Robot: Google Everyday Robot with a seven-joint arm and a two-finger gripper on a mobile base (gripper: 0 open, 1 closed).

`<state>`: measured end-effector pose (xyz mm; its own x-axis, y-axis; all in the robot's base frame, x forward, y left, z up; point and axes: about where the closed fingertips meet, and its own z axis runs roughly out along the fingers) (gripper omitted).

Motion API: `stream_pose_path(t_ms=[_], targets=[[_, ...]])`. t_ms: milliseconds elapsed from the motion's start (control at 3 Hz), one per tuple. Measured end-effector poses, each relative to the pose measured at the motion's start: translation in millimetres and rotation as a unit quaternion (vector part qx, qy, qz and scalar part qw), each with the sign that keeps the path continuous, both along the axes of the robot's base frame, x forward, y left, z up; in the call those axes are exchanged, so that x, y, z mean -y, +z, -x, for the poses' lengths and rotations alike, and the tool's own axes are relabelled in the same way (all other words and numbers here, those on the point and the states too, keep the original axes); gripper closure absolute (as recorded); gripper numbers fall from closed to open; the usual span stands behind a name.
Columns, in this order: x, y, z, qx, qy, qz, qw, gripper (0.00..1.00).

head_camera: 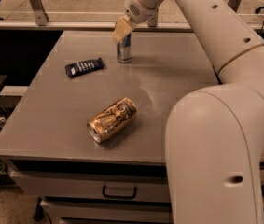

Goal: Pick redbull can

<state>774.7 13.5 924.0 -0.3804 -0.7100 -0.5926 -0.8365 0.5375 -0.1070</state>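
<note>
Now my gripper (122, 30) sits over the top of the redbull can (124, 52), which is upright near the far edge of the table (183, 73); I cannot tell my jaw state.

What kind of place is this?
Likely a lab or test room: a plain grey table with a drawer, a metal rail behind, and a robot arm whose hand hovers over the redbull can.

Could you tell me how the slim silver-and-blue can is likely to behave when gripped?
The slim silver-and-blue metal can stands upright on a narrow base, so a sideways nudge would probably tip it, and it might then roll. Its smooth wall may be slippery. The gripper is at its top, at the grey table's far side.
</note>
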Motion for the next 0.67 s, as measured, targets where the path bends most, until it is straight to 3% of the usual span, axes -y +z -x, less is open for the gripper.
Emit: stream_pose_path(t_ms=[667], targets=[[-6.4, 18.3, 7.9, 0.006, 0.015, 0.002, 0.9999, 0.90]])
